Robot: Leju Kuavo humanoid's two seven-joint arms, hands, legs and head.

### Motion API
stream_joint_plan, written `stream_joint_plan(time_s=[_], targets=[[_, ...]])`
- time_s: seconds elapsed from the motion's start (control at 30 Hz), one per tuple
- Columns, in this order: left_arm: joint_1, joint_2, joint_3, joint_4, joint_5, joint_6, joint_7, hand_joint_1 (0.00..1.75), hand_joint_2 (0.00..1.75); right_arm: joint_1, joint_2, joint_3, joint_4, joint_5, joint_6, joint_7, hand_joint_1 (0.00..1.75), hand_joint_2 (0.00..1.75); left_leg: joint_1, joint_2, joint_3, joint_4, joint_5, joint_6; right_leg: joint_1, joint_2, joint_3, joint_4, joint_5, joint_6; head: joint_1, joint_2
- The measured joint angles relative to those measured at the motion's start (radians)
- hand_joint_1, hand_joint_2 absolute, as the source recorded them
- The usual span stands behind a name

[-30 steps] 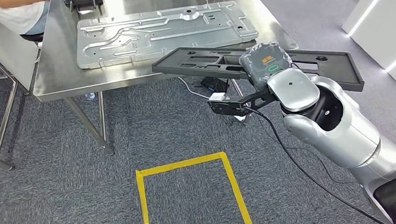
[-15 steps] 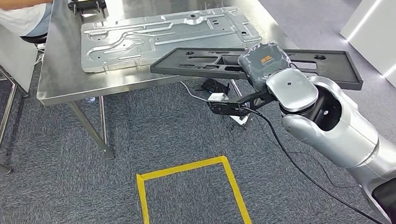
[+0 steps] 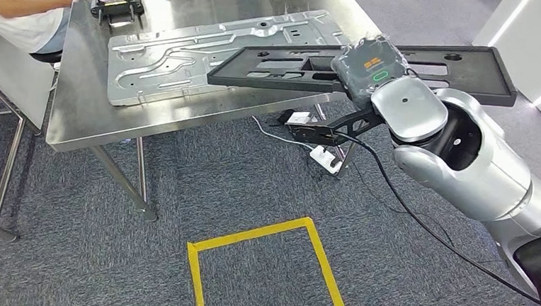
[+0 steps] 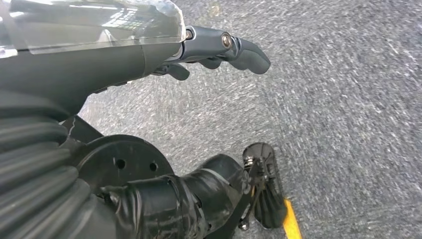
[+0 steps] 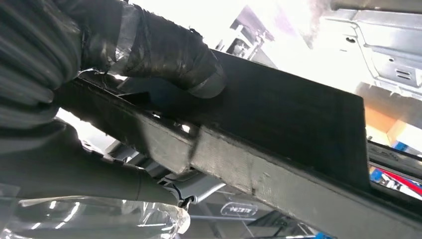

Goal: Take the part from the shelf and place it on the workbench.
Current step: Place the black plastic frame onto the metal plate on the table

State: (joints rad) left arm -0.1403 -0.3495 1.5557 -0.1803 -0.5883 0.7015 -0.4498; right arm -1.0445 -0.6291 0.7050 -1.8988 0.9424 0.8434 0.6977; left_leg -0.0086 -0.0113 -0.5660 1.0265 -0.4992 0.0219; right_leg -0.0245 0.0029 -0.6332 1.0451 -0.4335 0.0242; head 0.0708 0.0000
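Part off shelf already, not yet set down: right hand [image 3: 369, 68] grips the long black part [image 3: 429, 69] mid-length, flat, held above the worktop [image 3: 78, 123] near-right edge, overlapping the embossed metal panel [image 3: 188, 56]. Part is matte, rigid, with cut-out slots; worktop is shiny steel. Left hand [image 4: 219, 50] holds nothing, fingers loosely apart over grey carpet.

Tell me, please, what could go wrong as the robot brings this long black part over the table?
The black part is long and the right robot hand holds it near the middle, so either end could dip or swing. Its far end already overlaps the metal plate on the table and might scrape or land on it. A person sits nearby.
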Motion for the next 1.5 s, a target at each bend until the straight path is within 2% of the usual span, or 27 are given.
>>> stream_joint_plan(time_s=[0.07,0.17,0.2,0.23,0.27,0.33,0.37,0.47,0.57,0.67,0.7,0.73,0.77,0.8,0.87,0.9,1.0,1.07,1.1,1.17,1.2,1.23,1.27,1.3,1.37,1.43,1.5], targets=[[0.0,0.001,0.0,-0.001,0.0,0.0,0.0,0.0,1.75,-0.006,0.0,0.0,-0.004,0.0,0.0,0.0,1.75,1.75,0.002,0.002,-0.019,0.048,-0.029,-0.011,-0.004,-0.001,0.008,-0.003,-0.004,-0.012,-0.005,0.0],[-0.001,0.001,0.0,-0.001,0.001,0.0,-0.004,0.0,1.75,-0.013,0.001,0.0,-0.008,0.0,0.003,0.0,1.75,1.75,0.006,0.005,-0.122,0.233,-0.096,-0.024,-0.001,-0.002,0.016,-0.003,-0.012,-0.023,-0.01,0.0],[-0.001,0.001,0.0,-0.001,0.002,0.0,-0.005,0.0,1.75,-0.014,0.002,0.0,-0.009,-0.001,0.005,0.0,1.75,1.75,0.007,0.005,-0.151,0.272,-0.097,-0.024,0.001,-0.002,0.019,-0.003,-0.015,-0.025,-0.01,0.0],[0.0,0.001,0.0,-0.001,0.002,0.0,-0.006,0.0,1.75,-0.014,0.002,0.0,-0.01,-0.001,0.008,0.0,1.75,1.75,0.007,0.005,-0.163,0.276,-0.079,-0.022,0.003,-0.001,0.023,-0.003,-0.018,-0.025,-0.01,0.0],[0.0,0.001,0.0,-0.001,0.002,0.0,-0.006,0.0,1.75,-0.016,0.002,0.0,-0.011,-0.002,0.011,0.0,1.75,1.75,0.006,0.005,-0.157,0.242,-0.044,-0.018,0.005,0.0,0.028,-0.003,-0.021,-0.026,-0.01,0.0],[-0.001,0.001,0.0,-0.001,0.004,0.0,-0.008,0.0,1.75,-0.023,0.002,0.0,-0.014,-0.002,0.018,0.0,1.75,1.75,0.001,0.004,-0.109,0.113,0.036,0.0,0.01,0.001,0.039,-0.004,-0.029,-0.025,-0.009,0.0],[-0.002,0.002,0.0,-0.001,0.005,0.0,-0.009,0.0,1.75,-0.027,0.002,0.0,-0.015,-0.002,0.02,0.0,1.75,1.75,-0.002,0.004,-0.084,0.056,0.058,0.008,0.011,0.002,0.042,-0.005,-0.031,-0.024,-0.009,0.0],[-0.004,0.003,0.0,-0.002,0.015,0.0,-0.012,0.0,1.75,-0.034,0.002,0.0,-0.018,-0.004,0.024,-0.001,1.75,1.75,-0.01,0.004,-0.055,-0.004,0.061,0.02,0.009,0.003,0.044,-0.013,-0.032,-0.012,-0.009,0.0],[-0.004,0.001,0.0,-0.002,0.023,0.0,-0.02,0.0,1.75,-0.036,0.002,0.0,-0.022,-0.006,0.024,0.0,1.75,1.75,0.0,0.006,-0.031,-0.038,0.07,0.029,0.009,0.001,0.036,0.012,-0.051,0.001,-0.005,0.0],[-0.006,0.0,0.0,-0.002,0.024,0.0,-0.022,0.0,1.75,-0.037,0.001,0.0,-0.024,-0.006,0.025,0.0,1.75,1.75,0.002,0.007,-0.015,-0.048,0.067,0.035,0.005,0.001,-0.054,0.183,-0.122,0.01,-0.002,0.0],[-0.006,0.0,0.0,-0.002,0.024,0.0,-0.022,0.0,1.75,-0.035,0.001,0.0,-0.024,-0.006,0.025,0.0,1.75,1.75,0.003,0.007,-0.012,-0.046,0.063,0.035,0.002,0.001,-0.084,0.231,-0.13,0.014,-0.002,0.0],[-0.006,0.0,0.0,-0.002,0.024,0.0,-0.022,0.0,1.75,-0.033,0.001,0.0,-0.024,-0.006,0.025,0.0,1.75,1.75,0.004,0.006,-0.009,-0.043,0.058,0.033,-0.001,0.0,-0.1,0.245,-0.119,0.018,-0.002,0.0],[-0.006,0.0,0.0,-0.002,0.024,0.0,-0.022,0.0,1.75,-0.032,0.001,0.0,-0.024,-0.007,0.025,0.0,1.75,1.75,0.006,0.005,-0.005,-0.038,0.051,0.029,-0.005,-0.001,-0.096,0.22,-0.089,0.023,-0.002,0.0],[-0.006,-0.001,0.0,-0.002,0.024,0.0,-0.022,0.0,1.75,-0.032,0.001,0.0,-0.024,-0.007,0.025,0.0,1.75,1.75,0.008,0.004,-0.002,-0.03,0.042,0.025,-0.009,-0.002,-0.073,0.162,-0.048,0.028,-0.002,0.0],[-0.006,0.0,0.0,-0.002,0.024,0.0,-0.022,0.0,1.75,-0.033,0.001,0.0,-0.026,-0.007,0.025,0.0,1.75,1.75,0.01,0.002,-0.001,-0.008,0.021,0.012,-0.013,-0.002,-0.023,0.05,0.0,0.032,-0.002,0.0],[-0.007,0.0,0.0,-0.002,0.024,0.0,-0.022,0.0,1.75,-0.033,0.001,0.0,-0.027,-0.007,0.025,-0.001,1.75,1.75,0.009,0.001,-0.004,0.001,0.014,0.006,-0.012,-0.001,-0.01,0.022,0.005,0.029,-0.001,0.0],[-0.008,0.001,0.0,-0.002,0.025,0.0,-0.022,0.0,1.75,-0.032,0.002,0.0,-0.029,-0.008,0.026,-0.001,1.75,1.75,0.007,0.002,-0.009,0.007,0.004,-0.006,-0.008,0.004,-0.008,0.014,-0.004,0.009,-0.005,0.0],[-0.008,0.001,0.0,-0.002,0.025,0.0,-0.022,0.0,1.75,-0.033,0.002,0.0,-0.029,-0.008,0.025,0.0,1.75,1.75,0.009,0.004,-0.02,0.037,-0.015,-0.014,-0.009,0.005,-0.002,0.011,-0.007,-0.003,-0.009,0.0],[-0.008,0.001,0.0,-0.002,0.025,0.0,-0.022,0.0,1.75,-0.034,0.002,0.0,-0.029,-0.008,0.025,0.0,1.75,1.75,0.01,0.005,-0.04,0.079,-0.037,-0.019,-0.01,0.004,0.003,0.009,-0.009,-0.008,-0.011,0.0],[-0.008,0.001,0.0,-0.002,0.027,0.0,-0.022,0.0,1.75,-0.033,0.002,0.0,-0.029,-0.008,0.026,0.0,1.75,1.75,0.011,0.006,-0.108,0.208,-0.087,-0.026,-0.009,0.002,0.01,0.008,-0.014,-0.015,-0.015,0.0],[-0.008,0.001,0.0,-0.002,0.029,0.0,-0.022,0.0,1.75,-0.032,0.002,0.0,-0.029,-0.008,0.026,0.0,1.75,1.75,0.011,0.006,-0.14,0.261,-0.103,-0.028,-0.007,0.002,0.012,0.008,-0.016,-0.018,-0.014,0.0],[-0.008,0.002,0.0,-0.002,0.03,0.0,-0.022,0.0,1.75,-0.03,0.002,0.0,-0.029,-0.008,0.027,0.0,1.75,1.75,0.011,0.006,-0.164,0.29,-0.101,-0.026,-0.005,0.003,0.015,0.009,-0.019,-0.019,-0.015,0.0],[-0.008,0.002,0.0,-0.001,0.032,0.0,-0.022,0.0,1.75,-0.028,0.002,0.0,-0.029,-0.008,0.026,-0.001,1.75,1.75,0.01,0.006,-0.169,0.281,-0.078,-0.022,-0.003,0.004,0.019,0.008,-0.023,-0.02,-0.014,0.0],[-0.008,0.002,0.0,-0.001,0.033,0.0,-0.024,0.0,1.75,-0.027,0.002,0.0,-0.029,-0.007,0.025,-0.001,1.75,1.75,0.009,0.006,-0.156,0.236,-0.04,-0.015,0.0,0.005,0.025,0.008,-0.026,-0.02,-0.014,0.0],[-0.008,0.003,0.0,-0.001,0.034,0.0,-0.028,0.0,1.75,-0.025,0.002,0.0,-0.029,-0.005,0.02,-0.001,1.75,1.75,0.002,0.005,-0.106,0.104,0.04,0.007,0.005,0.007,0.038,0.006,-0.035,-0.019,-0.013,0.0],[-0.008,0.005,0.0,-0.001,0.033,0.0,-0.03,0.0,1.75,-0.023,0.002,0.0,-0.03,0.0,0.014,0.0,1.75,1.75,-0.006,0.005,-0.068,0.021,0.064,0.023,0.005,0.009,0.042,0.001,-0.037,-0.014,-0.012,0.0],[-0.008,0.006,0.0,-0.001,0.029,0.0,-0.03,0.0,1.75,-0.019,0.002,0.0,-0.031,0.003,0.008,-0.001,1.75,1.75,-0.01,0.005,-0.058,0.001,0.06,0.029,0.003,0.01,0.044,-0.008,-0.036,-0.004,-0.012,0.0]])
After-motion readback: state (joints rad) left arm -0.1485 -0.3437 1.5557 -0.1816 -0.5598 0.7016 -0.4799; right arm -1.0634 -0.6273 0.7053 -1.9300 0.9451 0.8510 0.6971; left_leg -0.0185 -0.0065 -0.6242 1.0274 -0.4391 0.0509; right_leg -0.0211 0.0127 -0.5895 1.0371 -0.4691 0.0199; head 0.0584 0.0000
